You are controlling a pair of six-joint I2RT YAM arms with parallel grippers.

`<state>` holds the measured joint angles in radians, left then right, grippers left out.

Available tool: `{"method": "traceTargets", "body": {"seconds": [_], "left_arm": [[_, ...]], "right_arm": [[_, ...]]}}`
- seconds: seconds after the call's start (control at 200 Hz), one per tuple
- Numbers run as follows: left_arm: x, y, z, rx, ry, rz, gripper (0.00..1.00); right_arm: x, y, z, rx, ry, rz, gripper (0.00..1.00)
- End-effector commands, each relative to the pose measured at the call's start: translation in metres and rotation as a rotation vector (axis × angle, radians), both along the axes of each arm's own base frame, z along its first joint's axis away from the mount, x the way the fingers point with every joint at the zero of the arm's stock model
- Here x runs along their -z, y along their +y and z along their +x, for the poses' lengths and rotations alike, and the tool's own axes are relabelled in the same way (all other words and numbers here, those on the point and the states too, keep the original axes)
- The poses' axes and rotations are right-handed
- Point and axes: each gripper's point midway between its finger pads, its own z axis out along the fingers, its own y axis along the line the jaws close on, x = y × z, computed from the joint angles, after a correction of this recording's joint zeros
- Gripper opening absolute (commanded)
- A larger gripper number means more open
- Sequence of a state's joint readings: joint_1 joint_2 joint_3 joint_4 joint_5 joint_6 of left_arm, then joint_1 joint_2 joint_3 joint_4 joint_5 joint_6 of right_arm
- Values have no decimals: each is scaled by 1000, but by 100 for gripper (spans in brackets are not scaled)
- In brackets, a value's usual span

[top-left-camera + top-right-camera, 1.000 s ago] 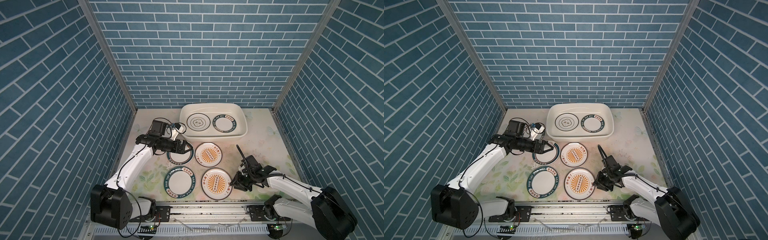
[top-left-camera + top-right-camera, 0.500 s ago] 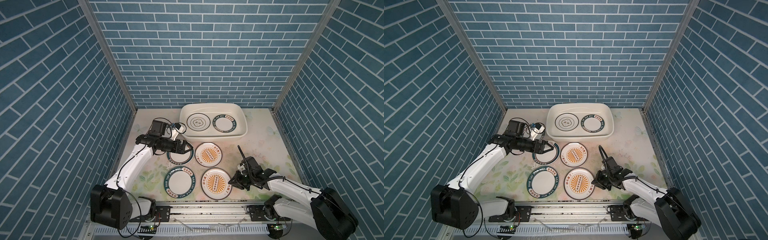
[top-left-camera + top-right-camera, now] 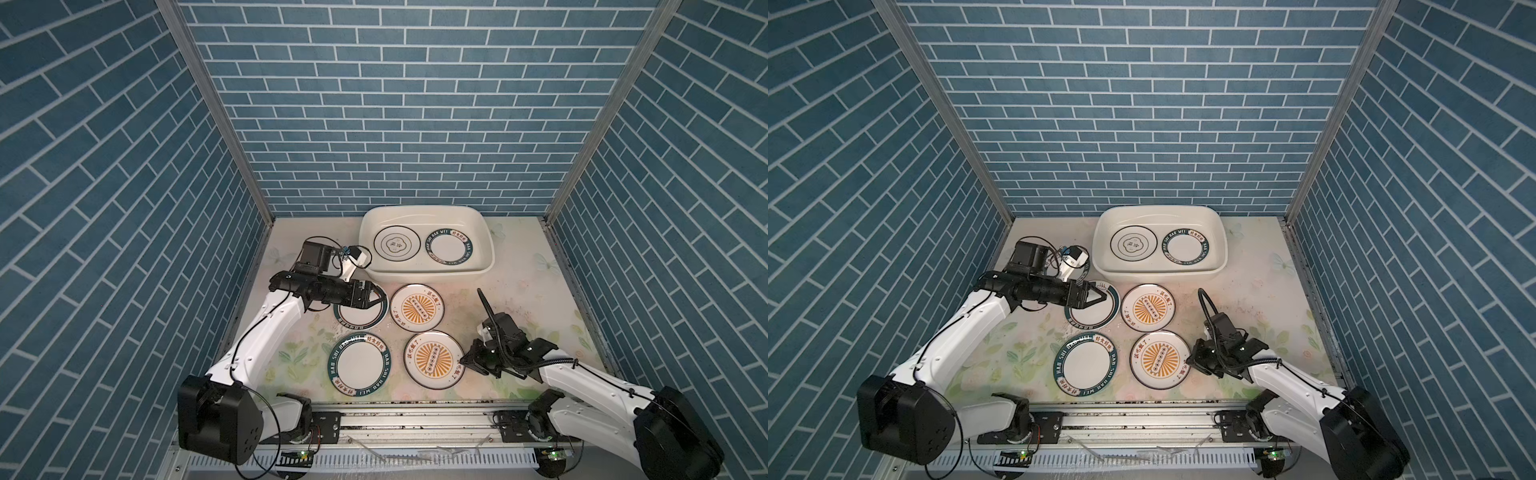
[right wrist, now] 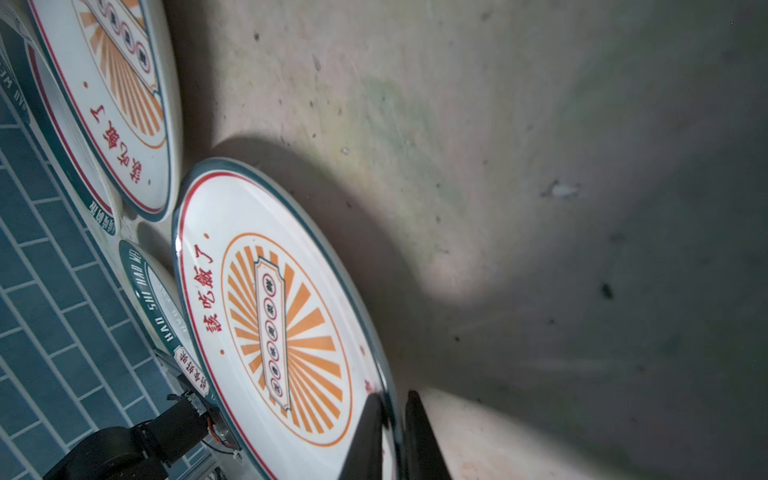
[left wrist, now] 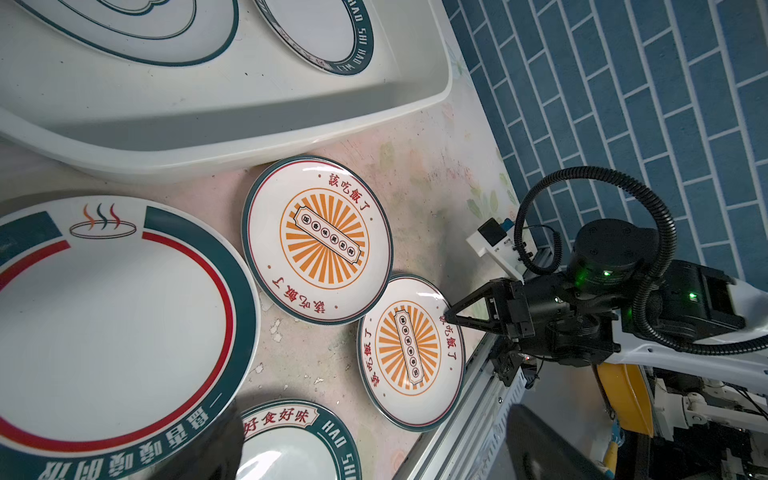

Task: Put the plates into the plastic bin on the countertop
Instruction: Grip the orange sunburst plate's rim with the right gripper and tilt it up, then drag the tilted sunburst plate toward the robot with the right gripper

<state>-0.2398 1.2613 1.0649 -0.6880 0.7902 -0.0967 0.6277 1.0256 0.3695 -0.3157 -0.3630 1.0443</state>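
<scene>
Right gripper (image 3: pixel 464 360) is clamped on the right edge of the near sunburst plate (image 3: pixel 432 360), which is being lifted off the countertop (image 3: pixel 519 291). In the right wrist view the rim is pinched between the fingers (image 4: pixel 365 432). Left gripper (image 3: pixel 376 297) is held over a teal-rimmed plate (image 3: pixel 357 320); its jaw state cannot be told. A ringed plate (image 3: pixel 397 245) and a lettered plate (image 3: pixel 451 248) are seen side by side in the plastic bin (image 3: pixel 426 272).

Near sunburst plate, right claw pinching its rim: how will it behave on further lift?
The near sunburst plate looks like rigid glazed ceramic, so likely no flex. The right claw pinches one rim edge only, so it may droop or pivot. Glossy glaze: probably slippery.
</scene>
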Motion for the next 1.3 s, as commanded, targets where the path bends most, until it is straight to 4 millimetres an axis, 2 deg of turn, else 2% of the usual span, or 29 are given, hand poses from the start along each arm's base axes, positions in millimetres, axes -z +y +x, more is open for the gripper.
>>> {"method": "traceTargets", "body": {"seconds": [0.0, 0.25, 0.665, 0.795, 1.025, 1.065, 1.295], "left_arm": [[-4, 1, -3, 5, -22, -13, 99], [-6, 1, -4, 5, -29, -17, 99], [-8, 1, -6, 4, -44, -23, 100], [-9, 1, -6, 3, -46, -23, 100], [-8, 0, -6, 6, -40, -28, 100], [-8, 0, -6, 7, -39, -29, 100], [-11, 1, -9, 9, -54, -33, 100]], "right_arm": [[21, -45, -11, 74, 61, -235, 8], [16, -68, -14, 92, 60, -327, 8], [23, -116, -16, 255, 82, -448, 10], [24, -118, -10, 303, 65, -415, 11], [34, -110, 2, 354, 58, -335, 12], [35, -104, 2, 346, 72, -302, 13], [43, -104, 1, 350, 97, -309, 19]]}}
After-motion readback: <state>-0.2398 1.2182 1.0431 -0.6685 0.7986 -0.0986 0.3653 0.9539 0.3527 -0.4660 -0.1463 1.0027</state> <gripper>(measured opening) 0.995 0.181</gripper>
